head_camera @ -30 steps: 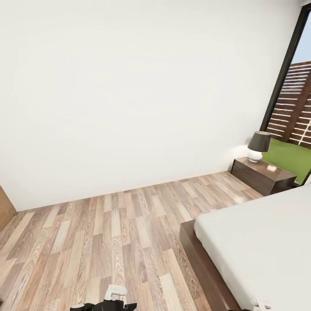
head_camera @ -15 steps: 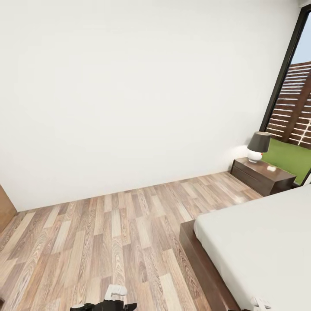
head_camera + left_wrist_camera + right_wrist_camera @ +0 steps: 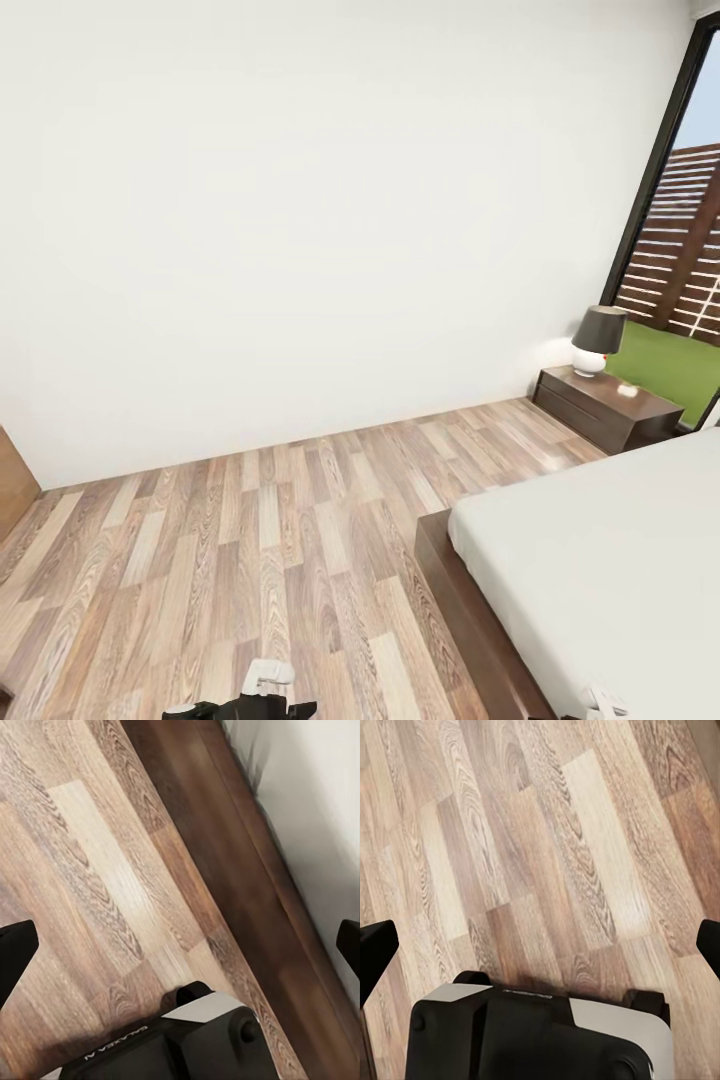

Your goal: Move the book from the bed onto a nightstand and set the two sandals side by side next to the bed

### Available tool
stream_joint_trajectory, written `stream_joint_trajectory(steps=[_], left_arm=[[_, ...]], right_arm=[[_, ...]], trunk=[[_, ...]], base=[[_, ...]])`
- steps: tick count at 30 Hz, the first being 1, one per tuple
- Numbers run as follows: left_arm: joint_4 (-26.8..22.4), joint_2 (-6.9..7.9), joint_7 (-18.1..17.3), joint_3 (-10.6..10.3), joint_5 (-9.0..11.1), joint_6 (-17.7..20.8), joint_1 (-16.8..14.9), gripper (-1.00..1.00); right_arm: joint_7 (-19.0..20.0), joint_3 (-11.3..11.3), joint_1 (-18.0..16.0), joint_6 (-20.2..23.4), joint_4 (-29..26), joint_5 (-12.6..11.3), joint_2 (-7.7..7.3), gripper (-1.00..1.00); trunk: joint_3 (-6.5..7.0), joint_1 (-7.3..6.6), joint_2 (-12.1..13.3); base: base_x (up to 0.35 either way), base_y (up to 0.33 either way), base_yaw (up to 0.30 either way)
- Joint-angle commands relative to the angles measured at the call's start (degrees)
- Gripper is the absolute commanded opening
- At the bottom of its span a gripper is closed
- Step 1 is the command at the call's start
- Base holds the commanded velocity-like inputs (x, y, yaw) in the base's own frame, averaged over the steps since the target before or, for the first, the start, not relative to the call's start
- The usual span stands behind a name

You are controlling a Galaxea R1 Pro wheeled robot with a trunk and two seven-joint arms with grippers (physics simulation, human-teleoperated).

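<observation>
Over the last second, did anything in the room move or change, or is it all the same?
Almost nothing changed. The whole head view shifted very slightly, so the camera moved a little, not the things. The bed, the nightstand and the lamp on it stand as before. Both tools hang open and empty over the floor.

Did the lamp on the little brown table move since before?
No. The lamp sits at the same spot on the nightstand, against the white wall beside the window frame, just as in the earlier head views.
</observation>
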Motion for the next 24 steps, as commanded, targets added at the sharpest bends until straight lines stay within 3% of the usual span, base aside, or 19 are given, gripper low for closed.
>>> stream_joint_trajectory(steps=[1, 24], left_arm=[[-0.13, -0.05, -0.33, 0.49, -0.35, 0.49, -0.03, 1.00], [-0.13, -0.05, -0.39, 0.50, -0.35, 0.44, -0.03, 1.00]], right_arm=[[0.20, -0.10, -0.04, 0.60, -0.01, -0.55, -0.01, 1.00], [0.25, -0.15, -0.04, 0.60, -0.03, -0.61, -0.08, 1.00]], trunk=[[-0.13, 0.03, -0.11], [-0.13, 0.03, -0.11]], base=[[0.000, 0.000, 0.000], [0.000, 0.000, 0.000]])
